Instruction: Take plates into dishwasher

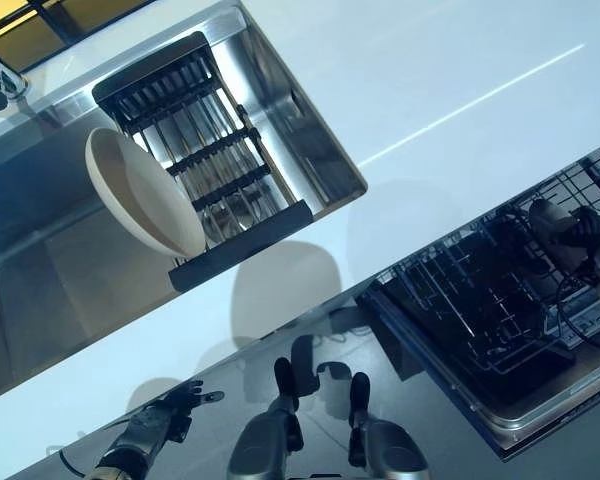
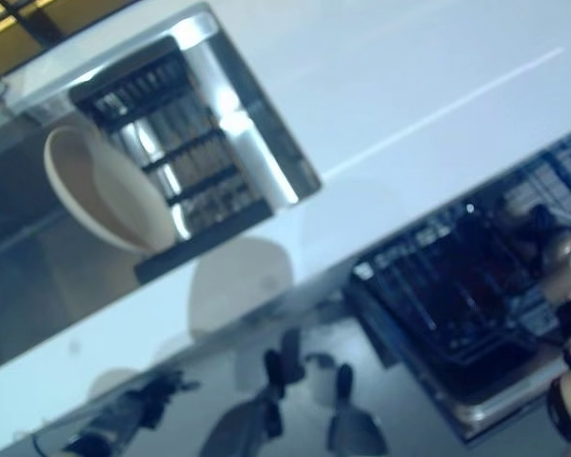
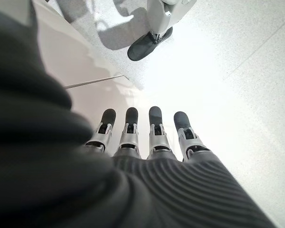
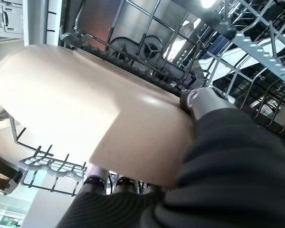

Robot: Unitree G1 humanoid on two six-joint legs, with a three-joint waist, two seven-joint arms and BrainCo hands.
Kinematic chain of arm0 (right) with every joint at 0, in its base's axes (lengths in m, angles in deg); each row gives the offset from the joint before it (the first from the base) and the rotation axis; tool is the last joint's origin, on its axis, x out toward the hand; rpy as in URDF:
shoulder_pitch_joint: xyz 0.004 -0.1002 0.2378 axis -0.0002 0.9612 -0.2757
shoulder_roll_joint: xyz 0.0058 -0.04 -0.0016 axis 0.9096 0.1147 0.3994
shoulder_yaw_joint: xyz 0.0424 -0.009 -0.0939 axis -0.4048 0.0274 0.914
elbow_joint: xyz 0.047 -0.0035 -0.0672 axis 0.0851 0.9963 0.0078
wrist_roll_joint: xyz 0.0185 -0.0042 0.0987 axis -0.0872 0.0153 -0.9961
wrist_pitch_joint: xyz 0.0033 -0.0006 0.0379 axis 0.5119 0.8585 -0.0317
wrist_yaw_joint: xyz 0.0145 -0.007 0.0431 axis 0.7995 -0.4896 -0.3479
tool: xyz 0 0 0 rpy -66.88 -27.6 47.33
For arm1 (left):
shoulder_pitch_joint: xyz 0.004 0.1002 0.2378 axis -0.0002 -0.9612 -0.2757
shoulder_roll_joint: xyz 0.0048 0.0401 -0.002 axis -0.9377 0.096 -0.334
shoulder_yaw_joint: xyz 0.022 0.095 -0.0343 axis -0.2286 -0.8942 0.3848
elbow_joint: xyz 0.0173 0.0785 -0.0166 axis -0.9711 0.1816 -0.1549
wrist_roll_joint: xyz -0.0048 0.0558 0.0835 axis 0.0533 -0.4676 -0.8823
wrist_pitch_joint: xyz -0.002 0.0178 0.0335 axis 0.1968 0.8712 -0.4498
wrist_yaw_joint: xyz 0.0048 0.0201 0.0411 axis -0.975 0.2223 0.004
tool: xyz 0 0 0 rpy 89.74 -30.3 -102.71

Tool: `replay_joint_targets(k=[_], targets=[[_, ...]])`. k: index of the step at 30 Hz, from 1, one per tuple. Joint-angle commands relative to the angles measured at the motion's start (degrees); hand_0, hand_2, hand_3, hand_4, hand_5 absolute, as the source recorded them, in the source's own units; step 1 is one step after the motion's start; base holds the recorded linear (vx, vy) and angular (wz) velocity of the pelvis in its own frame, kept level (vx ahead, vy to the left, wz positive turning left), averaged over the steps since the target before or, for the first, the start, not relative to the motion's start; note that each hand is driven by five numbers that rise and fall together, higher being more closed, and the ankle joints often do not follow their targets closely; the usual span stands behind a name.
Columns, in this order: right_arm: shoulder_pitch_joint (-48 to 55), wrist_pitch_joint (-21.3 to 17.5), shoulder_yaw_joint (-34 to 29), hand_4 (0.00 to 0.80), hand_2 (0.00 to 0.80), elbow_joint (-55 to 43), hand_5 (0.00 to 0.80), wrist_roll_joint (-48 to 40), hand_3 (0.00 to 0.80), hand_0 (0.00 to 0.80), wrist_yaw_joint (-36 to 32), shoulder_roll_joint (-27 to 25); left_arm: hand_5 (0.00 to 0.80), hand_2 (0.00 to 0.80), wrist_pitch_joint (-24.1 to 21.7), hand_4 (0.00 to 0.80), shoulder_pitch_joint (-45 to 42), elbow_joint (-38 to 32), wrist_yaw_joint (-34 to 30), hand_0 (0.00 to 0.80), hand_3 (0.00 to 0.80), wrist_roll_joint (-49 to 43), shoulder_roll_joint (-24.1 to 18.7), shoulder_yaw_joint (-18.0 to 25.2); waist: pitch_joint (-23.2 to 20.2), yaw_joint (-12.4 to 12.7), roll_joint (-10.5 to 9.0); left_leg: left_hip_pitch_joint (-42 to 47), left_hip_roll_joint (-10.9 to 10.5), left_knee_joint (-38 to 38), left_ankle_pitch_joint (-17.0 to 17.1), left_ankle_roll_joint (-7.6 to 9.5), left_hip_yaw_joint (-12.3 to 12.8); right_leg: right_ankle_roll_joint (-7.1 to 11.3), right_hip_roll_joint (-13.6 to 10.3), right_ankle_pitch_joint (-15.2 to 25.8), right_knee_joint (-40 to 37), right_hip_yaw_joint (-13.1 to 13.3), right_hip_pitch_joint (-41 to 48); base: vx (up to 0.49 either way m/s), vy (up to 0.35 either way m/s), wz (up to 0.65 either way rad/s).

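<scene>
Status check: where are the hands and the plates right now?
Right hand shut on cream plate, over dishwasher rack. Left hand open, idle, low. Second plate stands in sink rack. No obstruction visible.

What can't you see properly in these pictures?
- The held plate fills the right wrist view, hiding the right robot hand fingers beneath and much of the dishwasher rack.
- The dish rack hides the sink plate's far edge.
- Left robot hand: cover hides its thumb.

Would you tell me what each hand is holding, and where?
The right hand grips a cream plate at its rim, over the dishwasher rack. The left hand holds nothing.
</scene>
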Motion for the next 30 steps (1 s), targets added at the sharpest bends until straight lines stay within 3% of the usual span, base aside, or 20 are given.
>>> replay_joint_targets(k=[1,9,17,26,30], targets=[[1.0,0.3,0.6,0.000,0.000,1.5,0.000,-1.8,0.000,0.000,1.1,-0.5,0.000,0.000,-0.4,0.000,1.2,1.9,1.4,0.000,0.000,0.4,0.9,-3.5,-2.5,1.1,-0.09,-3.1,0.8,-0.2,1.9,-3.34,-1.2,2.43,0.4,-1.7,6.9,0.0,-4.2,0.000,0.000,0.00],[5.5,0.1,-3.7,0.000,0.000,-1.2,0.000,-1.5,0.000,0.000,3.1,-1.6,0.000,0.000,-0.8,0.000,-0.1,2.1,1.3,0.000,0.000,-0.7,0.6,-2.5,-3.6,0.4,-1.97,-2.0,1.3,-0.2,1.3,-3.11,-1.3,2.58,0.9,-1.6,6.8,0.5,-3.6,0.034,-0.006,0.00],[10.6,1.4,-10.2,0.000,0.000,-8.9,0.000,-0.8,0.000,0.000,3.2,-7.3,0.000,0.000,-0.2,0.000,-1.9,1.7,0.8,0.000,0.000,-1.6,0.5,-0.5,-5.6,-1.1,-4.05,-0.5,2.1,-0.2,1.2,-3.35,-0.5,2.60,1.9,-2.0,6.7,1.6,-1.8,0.061,0.009,-0.02],[19.5,2.1,-24.0,0.000,0.000,-16.2,0.000,-2.5,0.000,0.000,2.0,-18.7,0.000,0.000,0.1,0.000,-4.2,3.7,1.2,0.000,0.000,-2.5,0.1,2.5,-9.7,-3.0,-7.34,1.4,3.2,-0.2,1.3,-3.56,0.9,2.44,3.5,-2.8,6.2,3.2,1.4,0.060,-0.012,-0.09],[16.4,2.1,-25.8,0.000,0.000,-15.9,0.000,-5.8,0.000,0.000,-1.2,-26.5,0.000,0.000,0.5,0.000,-3.8,5.8,2.2,0.000,0.000,-1.1,-0.3,2.6,-10.6,-2.5,-8.66,2.1,4.4,-0.2,2.4,-4.33,1.6,1.79,4.2,-3.9,7.2,2.8,2.8,0.050,-0.071,-0.08]])
